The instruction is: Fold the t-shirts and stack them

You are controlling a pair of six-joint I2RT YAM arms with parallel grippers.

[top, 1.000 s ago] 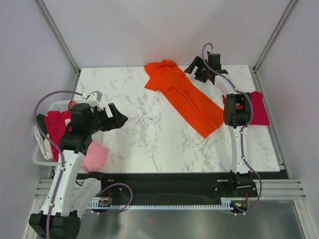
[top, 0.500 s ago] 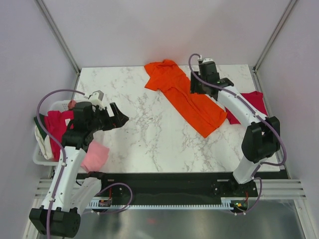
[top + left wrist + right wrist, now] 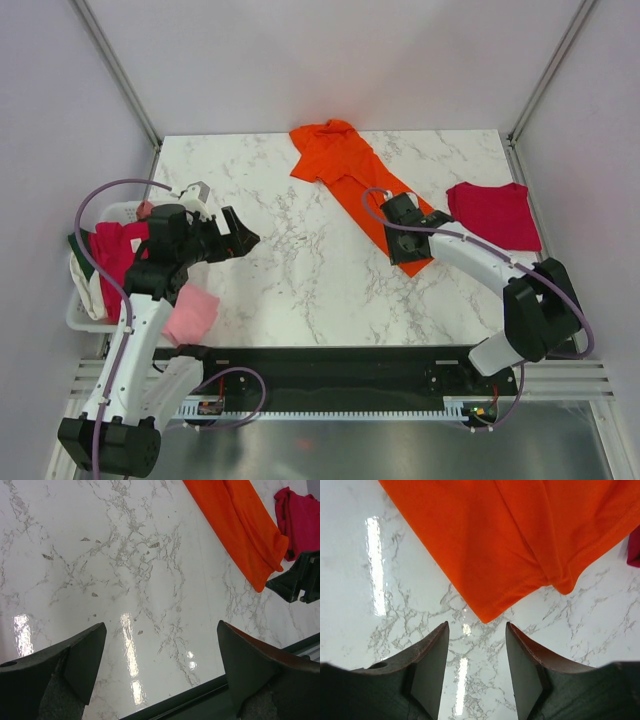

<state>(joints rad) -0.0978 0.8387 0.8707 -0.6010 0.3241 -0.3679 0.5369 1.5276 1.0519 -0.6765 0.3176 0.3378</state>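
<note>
A bright orange t-shirt [image 3: 350,175], folded into a long strip, lies diagonally across the far middle of the table. My right gripper [image 3: 405,245] is open and empty, low over the strip's near end. In the right wrist view the orange corner [image 3: 490,607] lies just ahead of the open right gripper [image 3: 477,627]. A folded crimson t-shirt [image 3: 495,215] lies flat at the right. My left gripper [image 3: 237,236] is open and empty above bare table at the left. It also shows open in the left wrist view [image 3: 161,625], with the orange shirt [image 3: 240,525] far ahead.
A white basket [image 3: 78,318] off the table's left edge holds a magenta-red tee [image 3: 115,250], a white one [image 3: 92,290] and a dark green one [image 3: 78,245]. A light pink tee [image 3: 190,315] lies by the table's near left corner. The table's dark front edge [image 3: 210,692] is close.
My right arm has swung from the far right back of the table down to the near end of the orange shirt. The left arm has barely moved.
</note>
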